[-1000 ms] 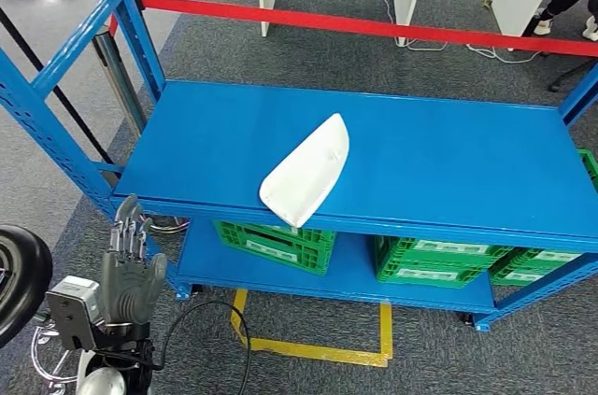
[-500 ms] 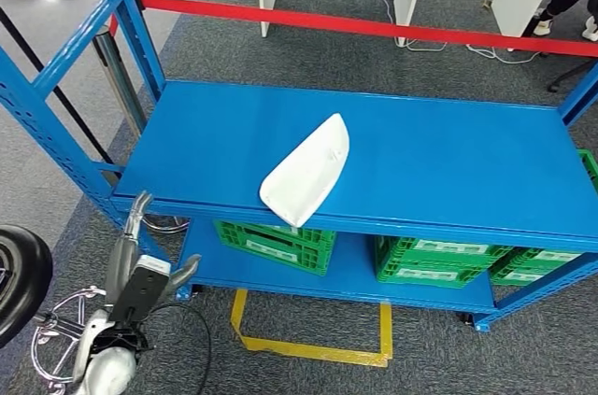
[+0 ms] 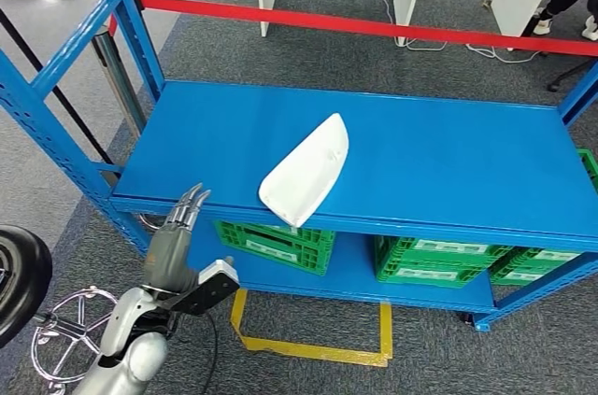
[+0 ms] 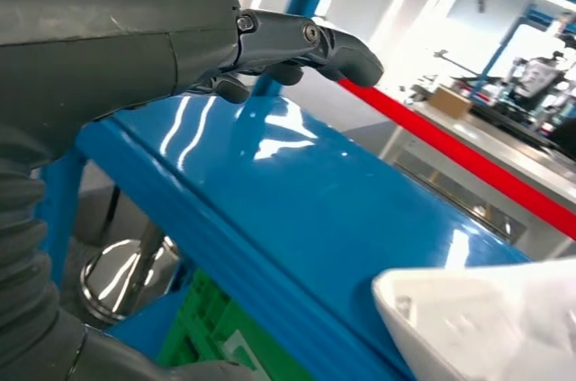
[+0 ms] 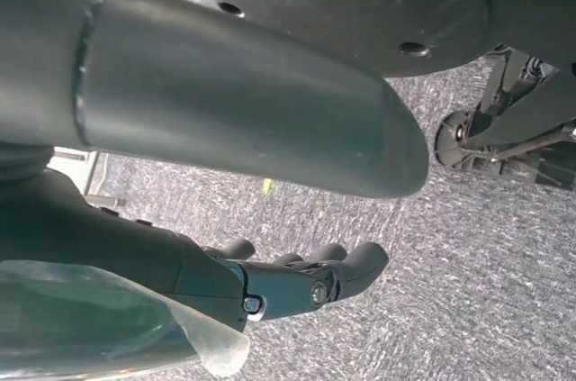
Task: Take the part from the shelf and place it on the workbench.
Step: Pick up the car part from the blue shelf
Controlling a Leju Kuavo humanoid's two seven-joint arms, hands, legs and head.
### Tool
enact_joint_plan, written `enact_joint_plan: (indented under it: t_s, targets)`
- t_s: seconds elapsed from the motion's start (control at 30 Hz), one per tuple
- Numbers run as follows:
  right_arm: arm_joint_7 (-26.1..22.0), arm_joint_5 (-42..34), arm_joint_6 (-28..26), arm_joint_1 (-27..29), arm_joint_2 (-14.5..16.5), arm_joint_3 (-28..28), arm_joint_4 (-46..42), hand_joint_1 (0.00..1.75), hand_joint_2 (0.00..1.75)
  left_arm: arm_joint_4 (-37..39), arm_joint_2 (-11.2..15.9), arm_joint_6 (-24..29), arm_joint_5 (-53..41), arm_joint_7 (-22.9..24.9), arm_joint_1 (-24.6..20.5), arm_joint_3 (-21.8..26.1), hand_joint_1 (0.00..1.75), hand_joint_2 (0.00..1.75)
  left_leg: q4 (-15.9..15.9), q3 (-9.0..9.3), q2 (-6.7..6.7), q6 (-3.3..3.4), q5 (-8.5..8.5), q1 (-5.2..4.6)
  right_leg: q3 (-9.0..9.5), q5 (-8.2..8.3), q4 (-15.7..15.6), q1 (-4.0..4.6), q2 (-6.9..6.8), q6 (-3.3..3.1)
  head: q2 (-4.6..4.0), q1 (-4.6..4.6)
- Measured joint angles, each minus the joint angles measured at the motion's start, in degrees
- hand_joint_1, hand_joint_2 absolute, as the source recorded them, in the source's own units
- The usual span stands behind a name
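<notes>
The white, teardrop-shaped part [image 3: 305, 171] lies flat on the blue shelf's top board [image 3: 451, 162], near its front edge and left of centre. My left hand [image 3: 173, 241] is raised below and in front of that edge, left of the part, fingers stretched out and empty. In the left wrist view its fingers [image 4: 299, 43] hover over the shelf's corner [image 4: 285, 210], with the part's end [image 4: 489, 327] a short way beyond. My right hand [image 5: 272, 282] hangs over grey carpet, fingers loosely extended, holding nothing.
Green crates [image 3: 278, 244] [image 3: 437, 260] stand on the lower shelf board. Blue uprights [image 3: 127, 12] frame the shelf at the left. A red barrier tape [image 3: 352, 23] runs behind it. Yellow floor tape [image 3: 318, 348] and a chrome stand base [image 3: 64, 339] lie below.
My left hand has risen and swung right, from low beside the chrome base up to just under the shelf's front edge. The part has not moved.
</notes>
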Motion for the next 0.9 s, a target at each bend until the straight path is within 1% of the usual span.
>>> enact_joint_plan:
  t_s: [0.27, 0.5, 0.73, 0.9]
  targets:
    - [0.1, 0.6, 0.0, 0.0, 0.0, 0.0, 0.0, 0.00, 0.00, 3.7, -0.3, 0.1, -3.1, 0.4, -4.2, -6.5, 0.00, 1.75, 0.0, 0.00, 0.00, 0.00, 0.00, -0.01, 0.01, 0.00, 0.0, -0.01, 0.00, 0.00, 0.00, 0.00]
    - [0.3, 1.0, -0.1, 0.0, 0.0, 0.4, 0.0, 0.00, 0.00, 7.1, -1.5, 0.2, -4.1, -0.3, -7.2, -11.4, 0.00, 1.75, 0.0, 0.00, 0.00, 0.00, 0.00, -0.01, 0.00, 0.00, 0.0, -0.01, 0.00, 0.00, 0.00, 0.00]
    - [0.8, 1.5, 0.2, 0.0, -0.3, 1.0, 0.0, 0.00, 0.00, 11.2, -2.7, 0.0, -4.6, -0.1, -10.2, -14.3, 0.00, 1.75, 0.0, -0.01, 0.00, 0.00, 0.00, -0.01, 0.00, 0.01, 0.0, 0.00, -0.01, 0.00, 0.00, 0.00]
    - [0.3, 2.0, 1.2, 0.0, -1.4, 1.4, 0.0, 0.00, 0.00, 16.8, -4.9, 0.0, -3.6, 1.3, -14.2, -15.0, 0.00, 1.75, 0.0, -0.02, 0.00, 0.02, 0.01, -0.03, 0.01, 0.06, 0.0, -0.02, 0.01, 0.06, 0.00, 0.00]
